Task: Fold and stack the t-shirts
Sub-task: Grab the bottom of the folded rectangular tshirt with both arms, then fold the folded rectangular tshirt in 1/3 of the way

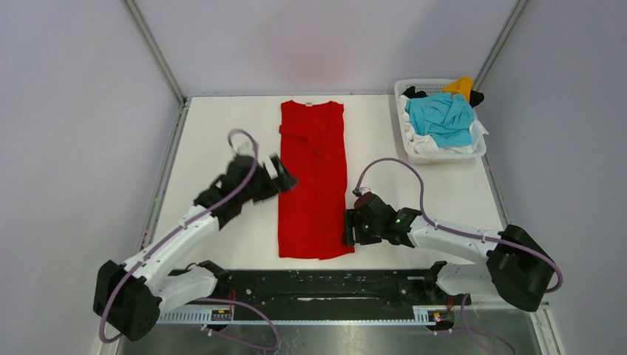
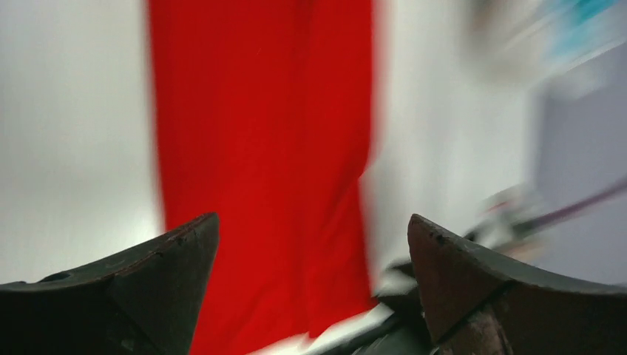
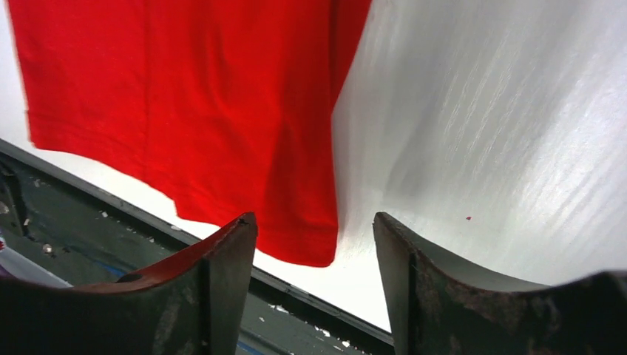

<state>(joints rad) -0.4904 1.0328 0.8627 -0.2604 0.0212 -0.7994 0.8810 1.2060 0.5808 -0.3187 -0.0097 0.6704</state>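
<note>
Red t-shirt (image 1: 313, 177): narrow strip, flat on table (image 1: 222, 140), frame centre. Lengthwise folds look done; crosswise fold likely next. Left end effector (image 1: 285, 176) at strip's left edge, right end effector (image 1: 349, 228) by lower-right corner; both wide open, empty. You pinch hem corners, carry toward collar. Other t-shirts (image 1: 442, 118) in basket (image 1: 403, 122), upper right.
</note>
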